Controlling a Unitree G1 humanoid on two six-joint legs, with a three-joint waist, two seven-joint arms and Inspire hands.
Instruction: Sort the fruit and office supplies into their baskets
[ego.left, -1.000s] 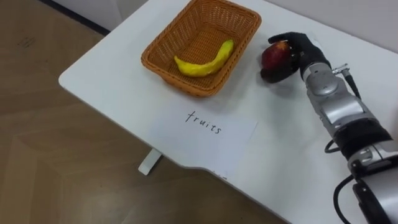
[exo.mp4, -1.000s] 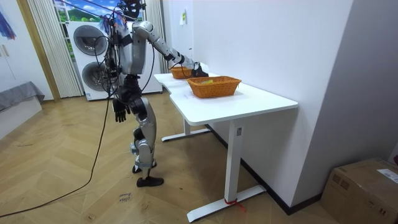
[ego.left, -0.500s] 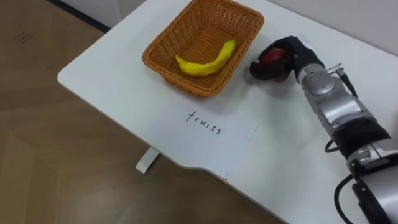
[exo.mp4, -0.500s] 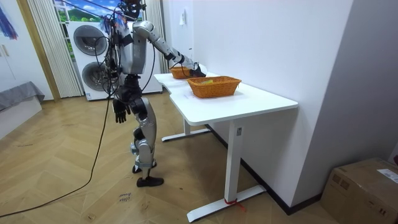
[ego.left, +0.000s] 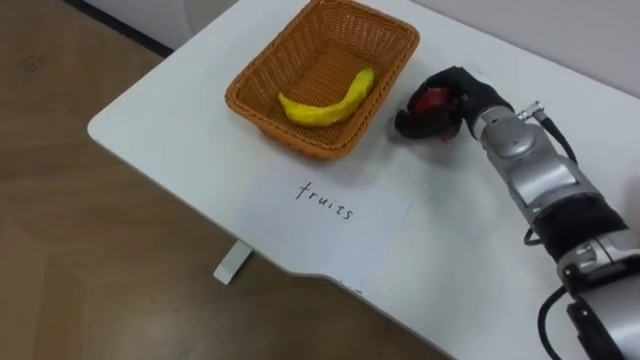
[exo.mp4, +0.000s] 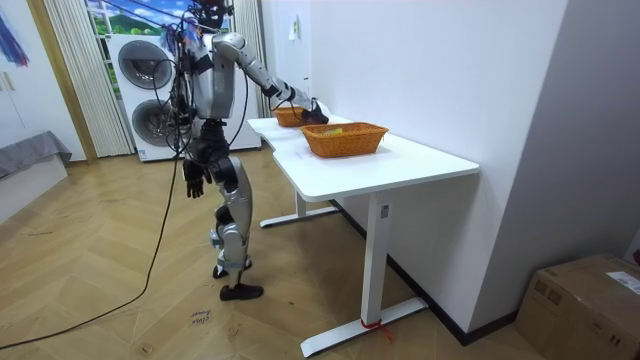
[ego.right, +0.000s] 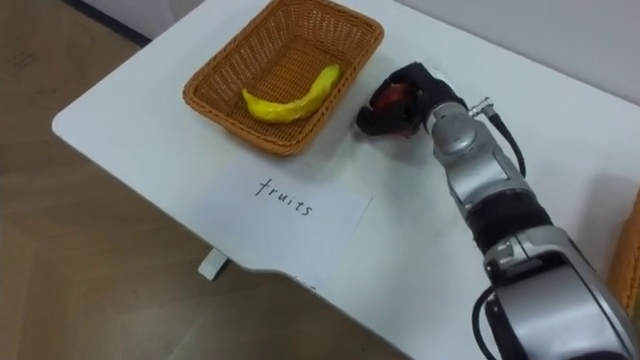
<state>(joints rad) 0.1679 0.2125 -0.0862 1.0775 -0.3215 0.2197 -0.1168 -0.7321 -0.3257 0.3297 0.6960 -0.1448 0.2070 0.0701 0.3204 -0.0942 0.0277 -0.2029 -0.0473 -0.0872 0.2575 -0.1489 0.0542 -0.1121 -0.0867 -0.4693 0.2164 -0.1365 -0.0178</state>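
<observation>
Right hand (ego.left: 462, 90) reaches over the tabletop (ego.left: 170, 110) from the right, with its dark fingers (ego.left: 410, 122) curled round a red fruit (ego.left: 432, 100). Most of the fruit is covered by the hand and only a red patch shows, so the kind is hard to call. Can't tell whether the fruit touches the tabletop or is lifted off it. Hand and fruit are just right of the wicker basket (ego.left: 280, 130), close to its right rim and outside it. A banana (ego.left: 320, 102) lies inside the basket, its far tip by the right wall. A sheet of paper (ego.left: 330, 215) with handwriting lies near of the basket, flat on the tabletop. In the right eye view a sliver of another wicker basket (ego.right: 630, 250) is cut off by the right edge, contents hidden. In the room view the robot stands at the left side of the table, right arm stretched out over it. Left hand (exo.mp4: 193, 180) hangs by the thigh, too small there to read its state.
</observation>
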